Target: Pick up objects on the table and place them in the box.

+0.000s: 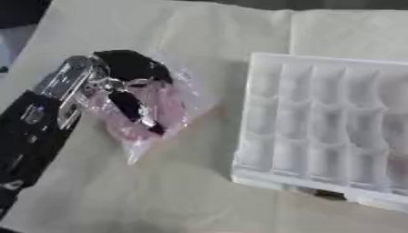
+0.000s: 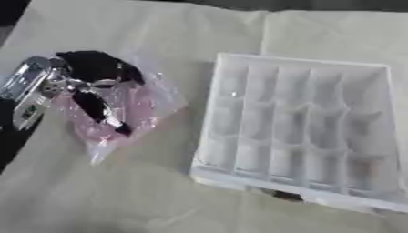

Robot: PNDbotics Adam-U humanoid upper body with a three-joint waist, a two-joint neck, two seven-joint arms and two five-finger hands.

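Note:
My left hand (image 1: pixel 127 79) comes in from the left on a black and silver arm. Its fingers are curled round a clear plastic bag with pink contents (image 1: pixel 155 116), which lies on the cloth. To the right sits a translucent white box (image 2: pixel 295 123) divided into several compartments. The bag is left of the box and apart from it. Something pinkish shows in a compartment at the box's right edge (image 1: pixel 398 166), too blurred to make out. My right hand is in no view.
A beige cloth (image 1: pixel 159 191) covers the table, with a seam or second sheet behind the box (image 2: pixel 334 32). A small dark thing (image 2: pixel 284 196) lies at the box's near edge. Dark floor shows at the top left corner.

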